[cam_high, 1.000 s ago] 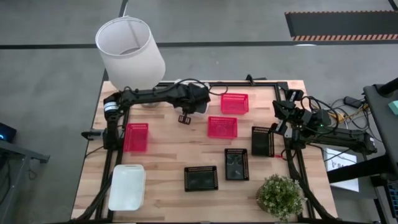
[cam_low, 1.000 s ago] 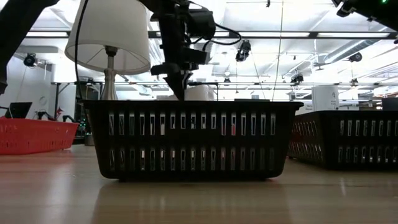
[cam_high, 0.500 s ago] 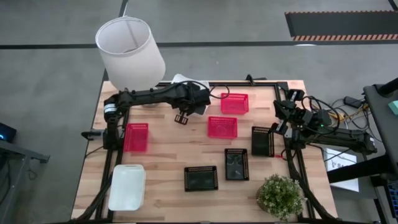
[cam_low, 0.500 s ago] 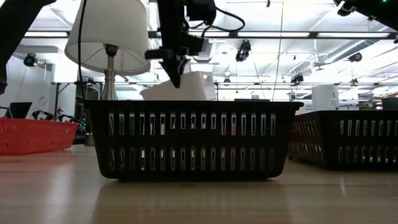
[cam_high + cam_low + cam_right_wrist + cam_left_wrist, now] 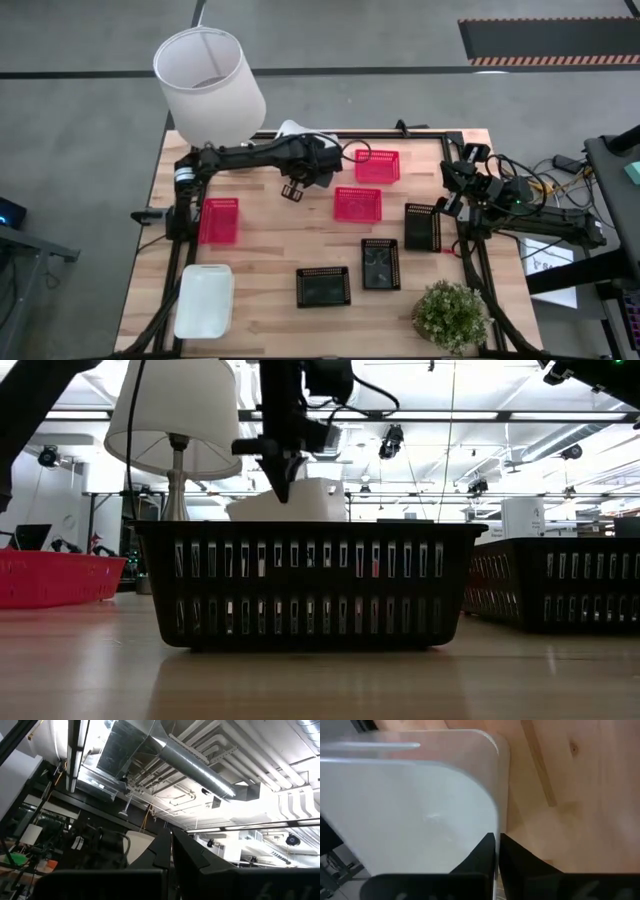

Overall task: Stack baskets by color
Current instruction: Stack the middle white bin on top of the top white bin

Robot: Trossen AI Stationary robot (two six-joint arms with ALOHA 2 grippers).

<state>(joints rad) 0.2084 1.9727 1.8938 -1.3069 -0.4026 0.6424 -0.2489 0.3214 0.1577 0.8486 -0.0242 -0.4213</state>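
Observation:
My left gripper point(image 5: 281, 488) is shut on a glossy white basket point(image 5: 290, 129) at the table's far side, beside the lamp's foot. In the low view this basket point(image 5: 300, 500) shows above the rim of a black basket point(image 5: 310, 582) that stands in front of it. Another white basket lies at the near left. Three red baskets point(image 5: 218, 220), point(image 5: 377, 165), point(image 5: 357, 203) and three black ones point(image 5: 323, 287), point(image 5: 381, 263), point(image 5: 423, 226) rest separately on the wood. My right gripper point(image 5: 171, 842) is shut, raised at the far right, pointing up into the room. My left gripper pinches the white basket's side wall at its rim point(image 5: 496, 831), close to a rounded corner. One finger point(image 5: 482, 852) is inside the basket and the other point(image 5: 512, 857) outside. The fingers come steeply from above. The basket's underside is hidden behind the black basket, so whether it is lifted clear does not show.
A lamp with a big white shade point(image 5: 210, 80) stands at the far left corner, over the left arm's base. A small potted plant point(image 5: 450, 315) sits at the near right. Bare wood lies between the red and black baskets.
My left gripper has gone up a little with the white basket. The basket has risen from barely showing behind the black basket to standing well above its rim. The fingers have stayed shut.

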